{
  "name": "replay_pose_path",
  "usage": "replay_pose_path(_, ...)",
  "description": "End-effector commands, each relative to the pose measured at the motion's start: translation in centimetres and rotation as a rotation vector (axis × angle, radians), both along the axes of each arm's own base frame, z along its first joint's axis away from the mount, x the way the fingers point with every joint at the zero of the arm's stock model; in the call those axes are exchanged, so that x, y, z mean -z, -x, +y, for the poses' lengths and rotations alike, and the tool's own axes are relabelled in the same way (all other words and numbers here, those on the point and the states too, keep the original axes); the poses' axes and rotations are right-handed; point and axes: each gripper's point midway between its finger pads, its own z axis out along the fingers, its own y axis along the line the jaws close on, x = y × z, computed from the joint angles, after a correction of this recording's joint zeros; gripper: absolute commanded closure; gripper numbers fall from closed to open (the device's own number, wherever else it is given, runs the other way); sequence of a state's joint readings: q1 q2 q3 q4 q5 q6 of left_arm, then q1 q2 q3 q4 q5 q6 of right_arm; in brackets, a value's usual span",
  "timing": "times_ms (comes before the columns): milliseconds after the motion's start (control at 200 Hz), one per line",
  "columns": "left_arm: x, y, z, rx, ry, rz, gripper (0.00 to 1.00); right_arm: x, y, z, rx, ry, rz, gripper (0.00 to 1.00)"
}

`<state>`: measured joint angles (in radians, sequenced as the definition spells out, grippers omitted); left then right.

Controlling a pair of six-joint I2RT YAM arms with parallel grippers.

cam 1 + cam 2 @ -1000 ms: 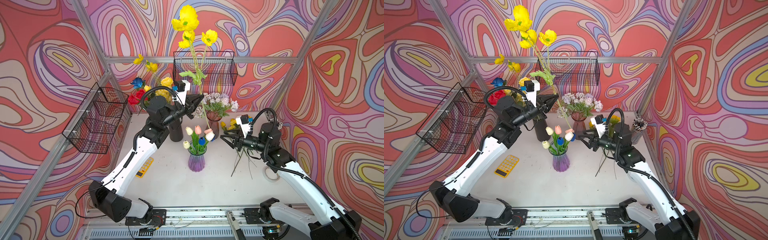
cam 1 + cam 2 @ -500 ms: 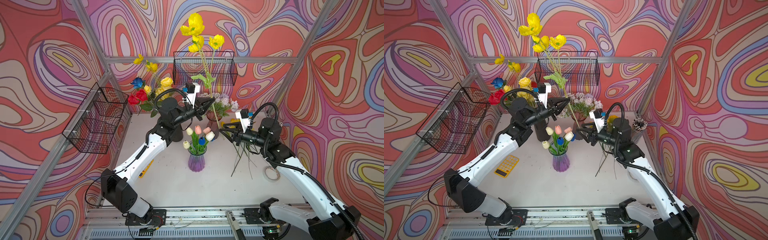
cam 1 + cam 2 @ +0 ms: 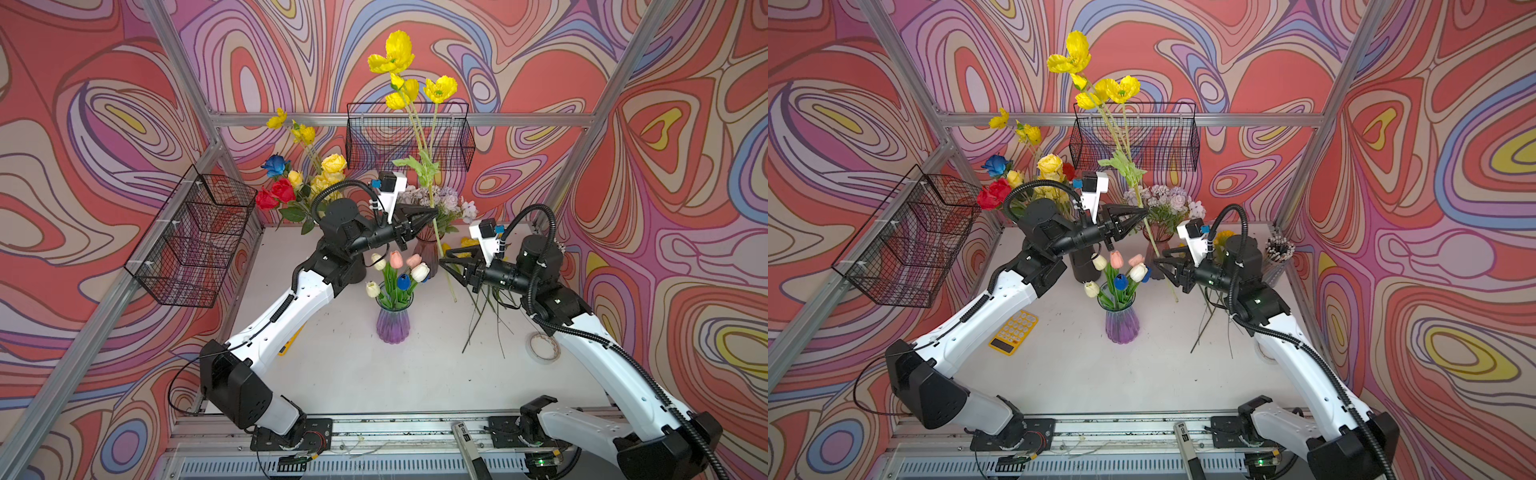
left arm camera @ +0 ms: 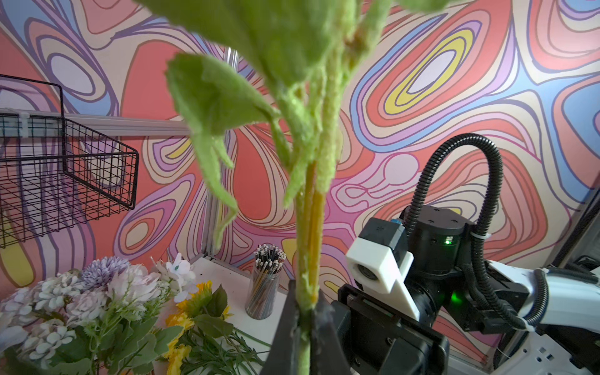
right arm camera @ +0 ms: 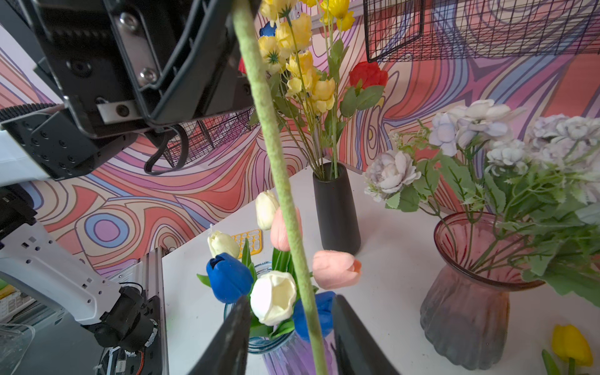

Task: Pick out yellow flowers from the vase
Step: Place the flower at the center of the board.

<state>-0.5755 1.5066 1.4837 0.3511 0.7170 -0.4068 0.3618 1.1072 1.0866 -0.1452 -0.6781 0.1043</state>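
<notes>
Handing over looks like the step in hand. The left gripper point(image 4: 305, 311) has its jaws pressed together on the stem point(image 5: 280, 168) of the tall yellow flower point(image 3: 392, 52), whose blooms stand high above them. Lower down, the stem runs between the spread jaws of the right gripper point(image 5: 290, 303), out of any vase. Next, I judge, the right must close squarely on it before the left lets go.

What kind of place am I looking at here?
Probably a robot lab test cell: two white-and-black robot arms mounted on a metal rail, inside an aluminium frame with swirl-patterned wall panels.
</notes>
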Motion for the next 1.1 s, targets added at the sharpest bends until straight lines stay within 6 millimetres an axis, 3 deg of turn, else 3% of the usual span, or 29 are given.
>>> replay_pose_path(0,-1.5,2.0,0.3,0.064,0.031,0.002,1.0,0.0,0.4,0.3,-0.019,0.001,-0.005,0.61)
replay_pose_path(200,-1.8,2.7,0.1,0.112,0.041,0.014,1.0,0.5,0.4,0.5,-0.037,0.001,0.017,0.69)
replay_pose_path(436,-2.2,2.9,-0.1,0.146,0.065,0.019,1.0,1.0,1.8,1.4,-0.138,-0.036,0.053,0.72)
replay_pose_path(651,-2.2,3.1,0.0,0.148,0.061,0.018,1.0,0.9,1.8,1.2,-0.115,-0.049,0.059,1.0)
replay_pose_path(977,-2.1,2.9,1.4,0.03,0.018,0.028,0.71,-0.5,0.6,0.1,0.003,-0.116,0.059,1.0)
replay_pose_path(1092,-1.8,3.0,2.6,-0.046,-0.009,-0.001,0.49,-0.7,-0.6,-1.1,0.113,-0.111,0.064,1.0)
